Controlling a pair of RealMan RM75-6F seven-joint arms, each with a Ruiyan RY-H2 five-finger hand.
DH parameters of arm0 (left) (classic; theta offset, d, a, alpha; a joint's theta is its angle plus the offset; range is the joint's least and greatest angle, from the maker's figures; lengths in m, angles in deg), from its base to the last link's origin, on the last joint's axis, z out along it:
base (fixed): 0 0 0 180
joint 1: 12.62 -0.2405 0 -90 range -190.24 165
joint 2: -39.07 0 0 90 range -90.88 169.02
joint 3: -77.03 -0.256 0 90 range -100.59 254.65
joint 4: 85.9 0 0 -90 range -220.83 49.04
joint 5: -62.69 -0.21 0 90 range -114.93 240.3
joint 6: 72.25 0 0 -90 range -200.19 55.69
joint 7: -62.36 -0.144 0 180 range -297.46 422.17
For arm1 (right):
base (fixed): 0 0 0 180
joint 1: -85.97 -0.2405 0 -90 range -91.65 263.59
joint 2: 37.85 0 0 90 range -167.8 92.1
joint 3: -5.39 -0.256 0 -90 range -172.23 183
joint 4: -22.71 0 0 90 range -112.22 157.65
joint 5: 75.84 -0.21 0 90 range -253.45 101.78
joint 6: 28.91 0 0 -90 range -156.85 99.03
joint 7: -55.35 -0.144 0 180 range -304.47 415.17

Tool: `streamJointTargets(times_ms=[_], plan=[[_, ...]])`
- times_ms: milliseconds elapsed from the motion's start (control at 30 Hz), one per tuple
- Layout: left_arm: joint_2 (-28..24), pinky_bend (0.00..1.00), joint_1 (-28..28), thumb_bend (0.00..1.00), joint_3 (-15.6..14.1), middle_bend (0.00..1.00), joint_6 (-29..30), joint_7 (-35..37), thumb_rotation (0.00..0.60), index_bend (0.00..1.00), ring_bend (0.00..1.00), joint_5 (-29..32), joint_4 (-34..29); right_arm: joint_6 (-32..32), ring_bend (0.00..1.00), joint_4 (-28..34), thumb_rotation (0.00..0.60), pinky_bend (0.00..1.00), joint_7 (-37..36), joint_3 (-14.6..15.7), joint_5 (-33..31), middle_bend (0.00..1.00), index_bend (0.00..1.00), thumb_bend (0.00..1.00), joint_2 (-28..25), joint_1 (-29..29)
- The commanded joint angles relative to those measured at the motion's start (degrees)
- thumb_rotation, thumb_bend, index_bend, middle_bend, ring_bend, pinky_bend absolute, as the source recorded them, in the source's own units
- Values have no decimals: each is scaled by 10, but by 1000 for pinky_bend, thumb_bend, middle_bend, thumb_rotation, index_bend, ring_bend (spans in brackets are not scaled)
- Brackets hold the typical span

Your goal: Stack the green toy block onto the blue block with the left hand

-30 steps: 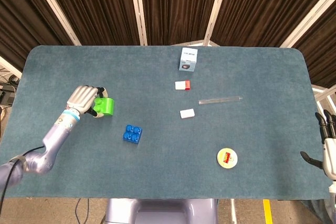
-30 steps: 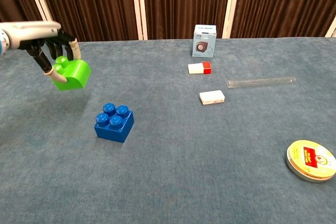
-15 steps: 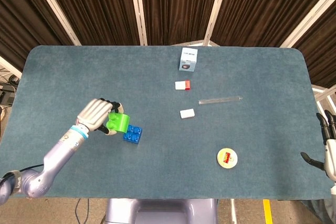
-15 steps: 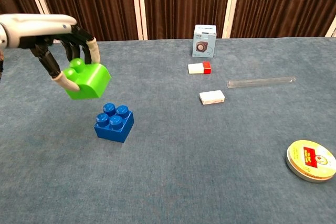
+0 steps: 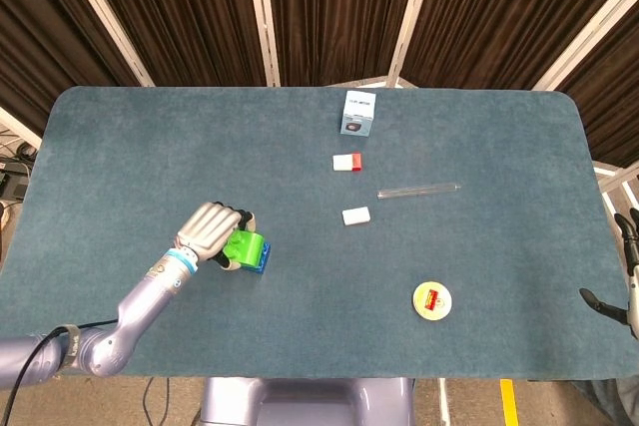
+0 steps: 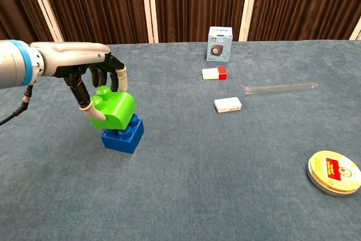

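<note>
The left arm [image 5: 110, 326] reached in from the lower left, forearm angled up and to the right in the head view. Its hand [image 6: 93, 80] hung palm down, the back level in the chest view, fingers [image 6: 120, 77] curled downward and closed around a green block [image 6: 114, 110]. The thumb [image 6: 84, 103] pressed the block's near left side. The right hand [image 5: 631, 291] showed only at the right edge of the head view; its pose could not be told.

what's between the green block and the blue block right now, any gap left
Nothing lies between them. In the chest view the green block, held by the left hand, sits tilted on the blue block, overhanging its left side; no clear gap shows.
</note>
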Motion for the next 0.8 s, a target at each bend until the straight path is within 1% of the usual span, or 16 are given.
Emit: streamJointTargets(times_ms=[33, 267, 567, 800], plan=[[7, 345, 7, 38, -4, 494, 6, -8, 600, 411, 403, 11, 2, 1, 0, -2, 600, 0, 1, -1, -1, 0, 0, 0, 0, 0], [14, 341, 13, 38, -12, 490, 10, -14, 600, 411, 396, 25, 6, 6, 0, -1, 600, 0, -1, -1, 2, 0, 0, 0, -1, 2], [32, 341, 18, 40, -17, 489, 4, 4, 600, 411, 394, 8, 33, 7, 0, 0, 600, 0, 3, 0, 7, 0, 0, 0, 2, 2], [41, 340, 24, 38, -23, 488, -3, -1, 600, 412, 393, 15, 48, 4, 0, -3, 600, 0, 1, -1, 4, 0, 0, 0, 2, 1]])
